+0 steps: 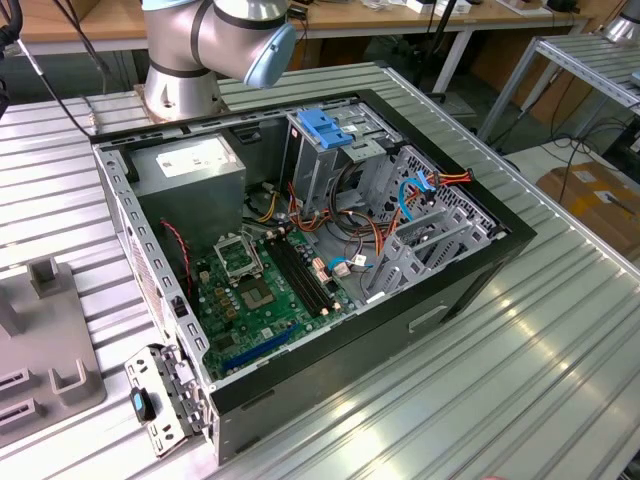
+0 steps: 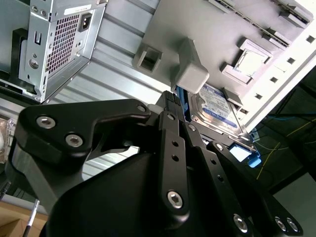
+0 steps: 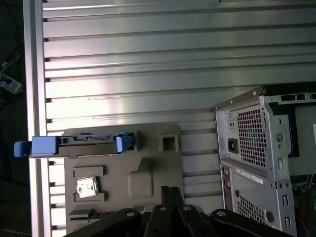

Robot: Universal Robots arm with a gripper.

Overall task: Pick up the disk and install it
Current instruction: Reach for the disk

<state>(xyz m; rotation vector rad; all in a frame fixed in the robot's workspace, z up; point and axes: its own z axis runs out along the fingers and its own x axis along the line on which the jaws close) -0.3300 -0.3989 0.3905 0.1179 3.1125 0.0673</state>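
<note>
A: Where's the disk [image 3: 89, 141]?
B: On the grey fixture plate [image 3: 148, 148], outside the PC case [image 1: 450, 290]. It stands on edge along one side of the plate, clipped in a blue carrier [image 3: 42, 146]. In the first wrist view it shows edge-on. In the second wrist view its labelled face [image 2: 217, 109] shows, white with a blue band.
A: Hand?
B: The hand [image 3: 171, 190] has its fingers pressed together with nothing between them. The tips are over the fixture plate, apart from the disk. How high it sits above the plate I can't tell.
A: What else is on the plate?
B: A square silver chip [image 3: 85, 187] in one pocket and several raised grey blocks. One block [image 2: 190, 74] sits just beside the disk in the second wrist view.
A: And the case?
B: It lies on its side on the slotted aluminium worktop [image 1: 560, 380], with the open side up. In the exterior view the fixture plate is to its left. Inside are the power supply [image 1: 190, 165] at the back corner, the green motherboard [image 1: 260, 290] and a metal drive cage [image 1: 325, 165] with a blue handle [image 1: 325, 125]. Loose orange and blue cables [image 1: 415, 190] lie around the cage.
A: Arm?
B: The base and a shoulder joint [image 1: 220, 40] show behind the case in the exterior view. In both wrist views the vented rear panel [image 3: 252, 143] of the case is beside the plate.
</note>
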